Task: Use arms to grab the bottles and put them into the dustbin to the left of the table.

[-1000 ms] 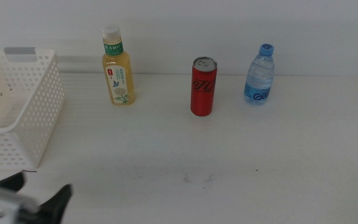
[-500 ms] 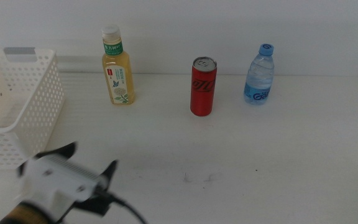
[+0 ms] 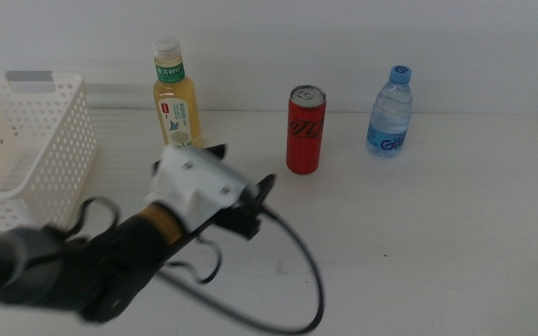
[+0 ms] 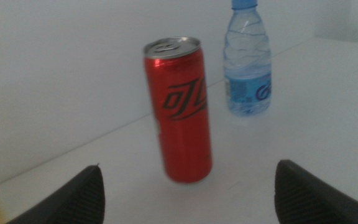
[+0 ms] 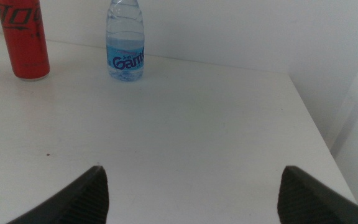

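Three bottles stand in a row at the back of the table: a yellow tea bottle, a red soda can and a clear water bottle. My left gripper is open and empty, low over the table between the tea bottle and the can, a short way in front of them; its body hides the tea bottle's base. In the left wrist view the can stands upright ahead between the open jaws of the left gripper, with the water bottle behind. The right gripper is open, out of the middle view.
The white perforated dustbin stands at the table's left edge, left of the arm. A black cable loops from the left arm over the table's front middle. The right wrist view shows the can, the water bottle and the table's right edge.
The left arm has swung up from the bottom left corner, forward and to the right, toward the red can. The bottles and dustbin have not moved.
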